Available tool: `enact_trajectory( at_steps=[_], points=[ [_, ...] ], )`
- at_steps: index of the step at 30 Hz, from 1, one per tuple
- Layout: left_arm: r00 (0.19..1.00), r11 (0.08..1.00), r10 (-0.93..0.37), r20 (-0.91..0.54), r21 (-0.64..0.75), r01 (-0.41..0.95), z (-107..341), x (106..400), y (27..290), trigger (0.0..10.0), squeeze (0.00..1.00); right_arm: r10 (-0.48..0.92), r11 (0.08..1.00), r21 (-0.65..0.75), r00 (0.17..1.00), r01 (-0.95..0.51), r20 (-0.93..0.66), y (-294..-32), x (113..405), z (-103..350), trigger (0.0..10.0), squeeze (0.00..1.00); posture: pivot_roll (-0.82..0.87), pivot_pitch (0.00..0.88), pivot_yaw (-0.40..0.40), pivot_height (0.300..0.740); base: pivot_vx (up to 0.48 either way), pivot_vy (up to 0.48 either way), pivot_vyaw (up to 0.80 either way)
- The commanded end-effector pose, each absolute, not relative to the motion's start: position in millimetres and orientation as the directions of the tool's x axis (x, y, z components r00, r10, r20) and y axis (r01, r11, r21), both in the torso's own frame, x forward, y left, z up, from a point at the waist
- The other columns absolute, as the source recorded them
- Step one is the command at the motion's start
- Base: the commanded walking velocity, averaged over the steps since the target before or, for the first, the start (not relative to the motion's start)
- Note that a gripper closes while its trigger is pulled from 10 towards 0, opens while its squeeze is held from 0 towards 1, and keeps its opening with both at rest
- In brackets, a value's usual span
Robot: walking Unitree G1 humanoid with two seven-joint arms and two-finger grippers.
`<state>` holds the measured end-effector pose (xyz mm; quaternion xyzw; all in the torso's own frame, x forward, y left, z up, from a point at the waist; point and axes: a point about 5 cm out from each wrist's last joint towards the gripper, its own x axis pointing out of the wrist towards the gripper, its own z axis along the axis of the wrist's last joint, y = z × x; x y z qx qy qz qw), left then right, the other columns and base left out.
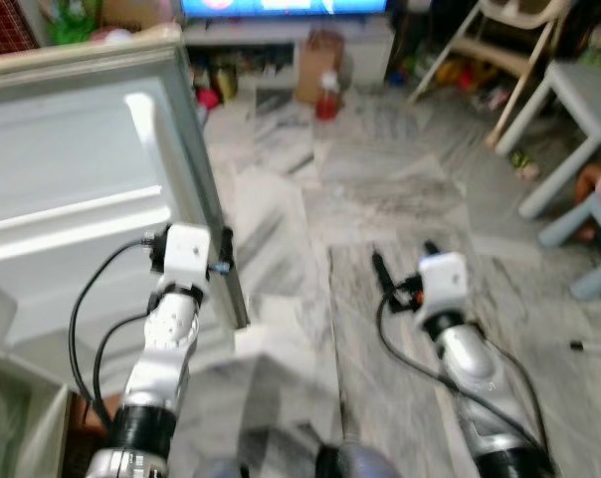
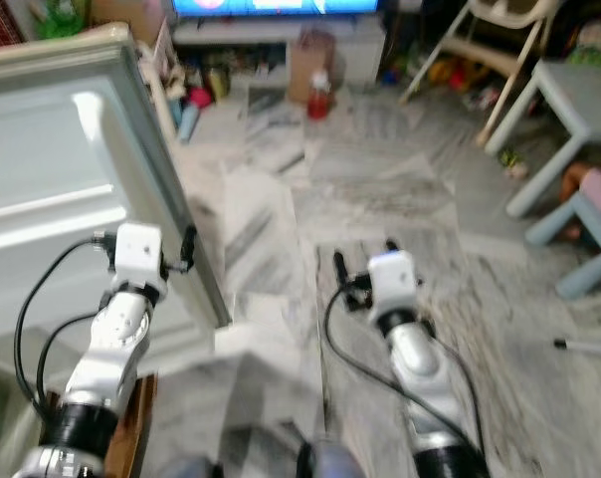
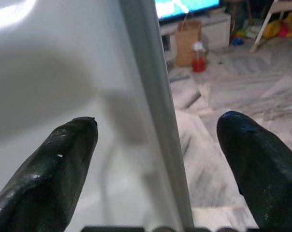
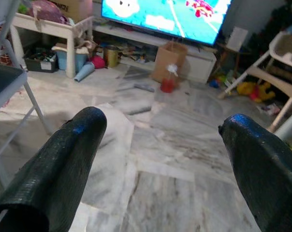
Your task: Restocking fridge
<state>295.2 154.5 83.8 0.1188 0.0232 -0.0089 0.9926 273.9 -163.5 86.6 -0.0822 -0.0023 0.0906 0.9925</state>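
Straddling the fridge door [image 1: 92,189] edge at ten o'clock: my left gripper [image 3: 155,145], fingers spread either side, placed to swing it. My right gripper [image 1: 405,261], at four o'clock, open, empty, kept clear over the floor [image 1: 380,179].

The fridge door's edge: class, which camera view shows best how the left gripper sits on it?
The left wrist view: the left gripper straddles the fridge door's edge, fingers open. Both eye views show it from behind, blurred; the right wrist view faces the floor.
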Motion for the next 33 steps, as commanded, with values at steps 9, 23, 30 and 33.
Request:
enact_trajectory(
  at_steps=[9,23,30,33],
  points=[
    [0.99,0.964,0.077,-0.119,0.263,-0.043,74,268,168,10.0,0.0,0.216,0.964,-0.157,0.976,-0.217,-0.02,-153,275,86,10.0,0.0,0.11,0.083,-0.022,0.74,0.0,0.0,0.0],
    [0.991,0.964,0.018,-0.134,0.267,0.019,67,253,176,10.0,0.0,0.191,0.973,-0.125,0.981,-0.192,-0.022,-152,275,84,10.0,0.0,0.09,0.077,-0.009,0.74,0.081,-0.059,-0.2],
    [0.996,0.95,0.03,-0.078,0.313,-0.004,81,261,181,10.0,0.0,0.186,0.976,-0.114,0.982,-0.187,-0.025,-149,277,84,10.0,0.0,0.15,0.081,-0.007,0.74,0.351,-0.295,-0.48],
    [0.997,0.95,0.03,-0.075,0.311,-0.005,84,260,181,10.0,0.0,0.186,0.976,-0.112,0.982,-0.188,-0.026,-149,277,83,10.0,0.0,0.16,0.088,0.001,0.74,0.36,-0.3,-0.72]
  ],
)
